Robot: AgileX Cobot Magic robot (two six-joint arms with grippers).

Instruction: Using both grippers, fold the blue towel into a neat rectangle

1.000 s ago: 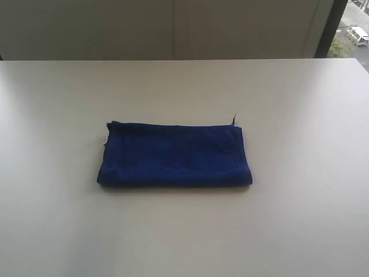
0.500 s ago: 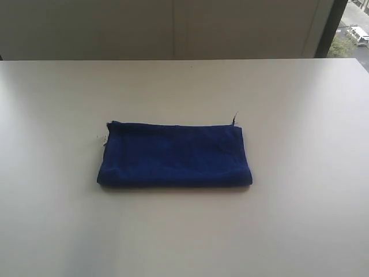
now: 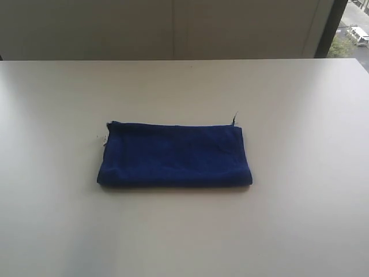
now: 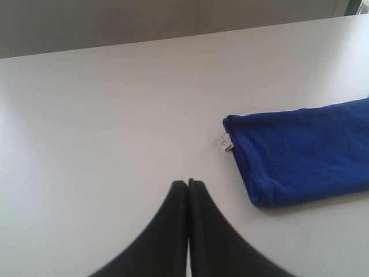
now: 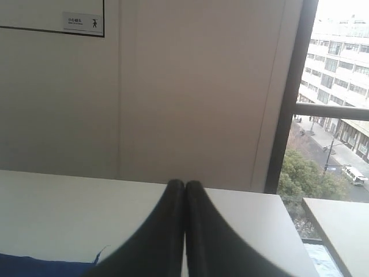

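Observation:
The blue towel point(image 3: 174, 154) lies folded as a flat rectangle in the middle of the white table point(image 3: 300, 115), with a small white tag point(image 4: 225, 141) at its left edge and a loose thread at its far right corner. No arm shows in the exterior view. In the left wrist view my left gripper point(image 4: 188, 183) is shut and empty, off the towel point(image 4: 300, 153) over bare table near the tagged end. My right gripper point(image 5: 184, 183) is also shut and empty, raised and facing the wall; only a strip of towel point(image 5: 40, 267) shows at that view's edge.
A pale wall point(image 3: 173, 29) runs behind the table's far edge. A window with a dark frame point(image 5: 288, 98) stands at the back right, with buildings and trees outside. A second table surface point(image 5: 340, 225) sits by the window.

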